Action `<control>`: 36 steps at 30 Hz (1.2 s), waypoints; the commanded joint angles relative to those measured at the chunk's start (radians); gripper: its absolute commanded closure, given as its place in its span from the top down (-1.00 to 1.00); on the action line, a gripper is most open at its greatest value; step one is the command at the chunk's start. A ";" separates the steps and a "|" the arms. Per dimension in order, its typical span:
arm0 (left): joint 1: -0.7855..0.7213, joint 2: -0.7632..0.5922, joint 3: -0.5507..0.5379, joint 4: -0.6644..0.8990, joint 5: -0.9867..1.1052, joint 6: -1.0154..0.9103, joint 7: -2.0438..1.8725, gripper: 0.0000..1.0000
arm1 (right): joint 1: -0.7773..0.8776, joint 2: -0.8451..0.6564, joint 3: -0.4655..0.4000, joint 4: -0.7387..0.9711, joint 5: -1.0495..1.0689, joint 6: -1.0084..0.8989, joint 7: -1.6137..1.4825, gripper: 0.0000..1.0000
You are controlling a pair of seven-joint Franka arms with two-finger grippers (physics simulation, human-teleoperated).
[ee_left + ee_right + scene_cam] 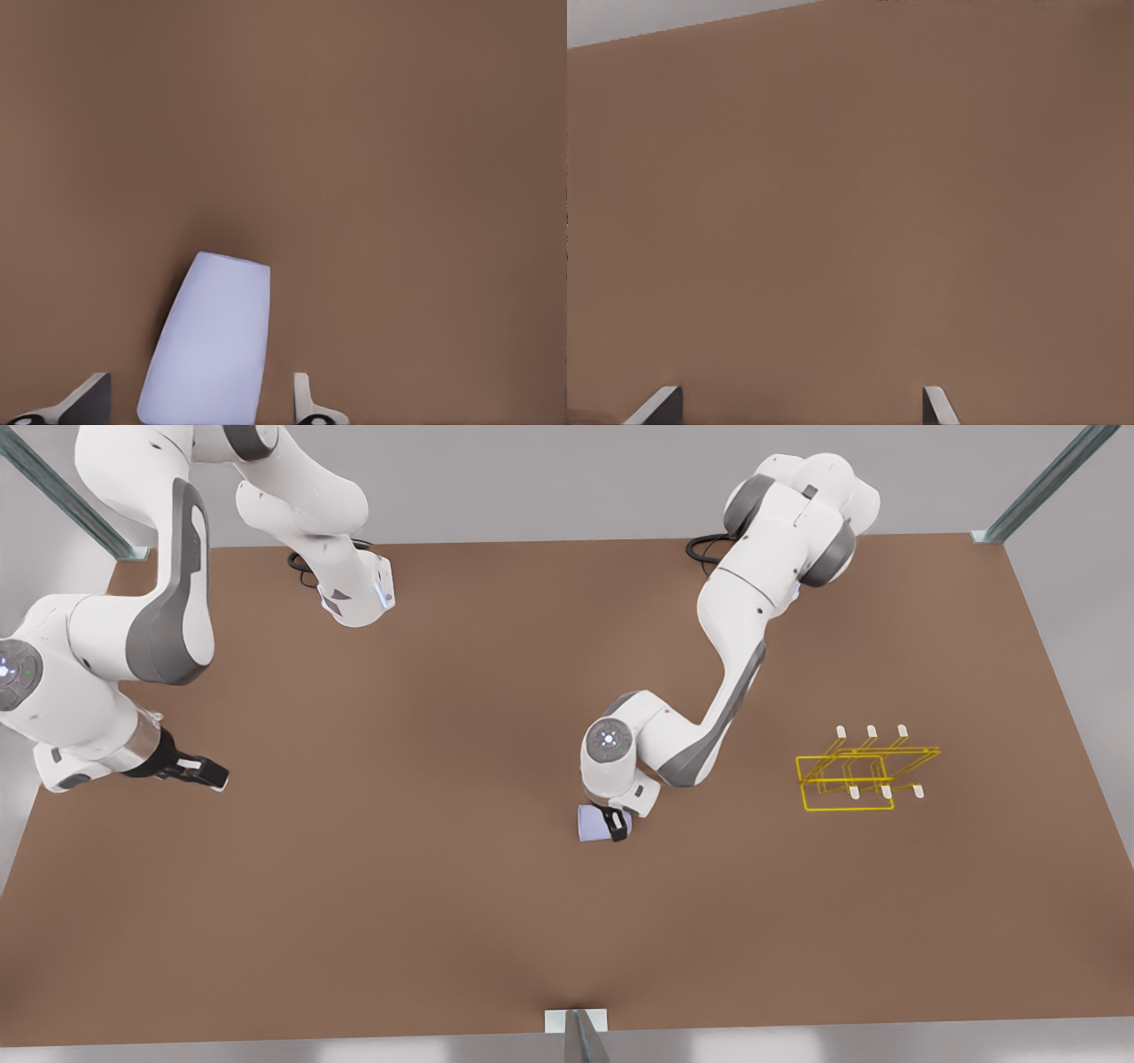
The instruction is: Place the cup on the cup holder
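Item 1, the cup (592,823): pale lavender-blue, handleless, lying on its side on the brown table (443,921), a little toward 5 o'clock of the table's centre in the front view. In the left wrist view the cup (208,345) is sitting between the two fingertips with a gap showing on each side.

Item 2, the left gripper (615,824): lowered over the cup's end, fingers spread and straddling it, not yet closing (judged to be lining up the grasp). One fingertip (306,403) is standing just beside the cup's wall.

Item 3, the cup holder (855,772): yellow wire rack with white-tipped pegs, standing at 3 o'clock of the cup and well apart from it, so a carry across the table is probably coming.

Item 4, the right gripper (199,771): waiting at the table's 9 o'clock edge, holding nothing, fingers parted wide in the right wrist view with bare table between them.
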 commanded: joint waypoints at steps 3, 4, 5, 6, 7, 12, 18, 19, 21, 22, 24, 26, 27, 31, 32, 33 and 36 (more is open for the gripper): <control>0.002 0.021 0.005 0.001 0.011 0.072 -0.084 0.99 | 0.002 0.006 0.000 0.004 -0.003 0.030 -0.240 1.00; 0.000 0.032 0.003 0.001 0.030 0.075 -0.086 0.99 | 0.004 0.017 0.000 0.022 -0.001 0.024 -0.243 1.00; -0.002 0.044 0.005 0.001 0.036 0.083 -0.086 0.99 | 0.004 0.023 0.001 0.031 -0.001 0.017 -0.246 1.00; -0.003 0.048 0.005 0.000 0.036 0.094 -0.086 0.99 | 0.004 0.024 0.000 0.031 -0.003 0.021 -0.246 1.00; -0.008 0.048 0.005 -0.002 0.040 0.094 -0.086 1.00 | 0.004 0.024 0.003 0.031 -0.003 0.019 -0.241 1.00; -0.025 0.080 0.003 -0.002 0.088 0.095 -0.086 1.00 | 0.004 0.024 0.009 0.030 -0.003 0.017 -0.238 1.00; -0.025 0.101 0.005 0.015 0.100 0.097 -0.086 0.99 | 0.004 0.024 0.009 0.030 -0.003 0.008 -0.240 1.00; -0.025 0.109 0.005 0.015 0.102 0.100 -0.086 0.99 | 0.004 0.026 0.009 0.030 -0.003 0.008 -0.240 1.00; -0.026 0.110 0.005 0.014 0.102 0.109 -0.086 0.99 | 0.004 0.026 0.009 0.030 -0.003 0.008 -0.240 1.00; -0.032 0.110 0.005 0.015 0.102 0.110 -0.086 0.99 | 0.004 0.026 0.009 0.030 -0.001 0.008 -0.240 1.00; -0.032 0.121 0.005 0.015 0.102 0.124 -0.086 0.99 | 0.004 0.026 0.009 0.030 -0.003 0.008 -0.240 1.00; -0.032 0.135 0.005 0.015 0.116 0.137 -0.086 0.99 | 0.004 0.026 0.009 0.030 -0.001 0.008 -0.240 1.00; -0.032 0.140 0.005 0.015 0.116 0.147 -0.087 0.99 | 0.004 0.026 0.009 0.031 -0.001 0.008 -0.226 1.00; -0.046 0.152 0.006 0.015 0.116 0.160 -0.091 1.00 | 0.004 0.026 0.009 0.031 -0.001 0.011 -0.214 1.00; -0.048 0.153 0.005 0.015 0.116 0.163 -0.094 1.00 | 0.004 0.026 0.009 0.031 -0.001 0.013 -0.214 1.00; -0.052 0.158 0.005 0.015 0.116 0.164 -0.094 0.99 | 0.005 0.026 0.009 0.033 -0.001 0.014 -0.214 1.00; -0.060 0.163 0.006 0.015 0.117 0.164 -0.095 0.99 | 0.005 0.040 0.009 0.056 -0.001 0.011 -0.217 1.00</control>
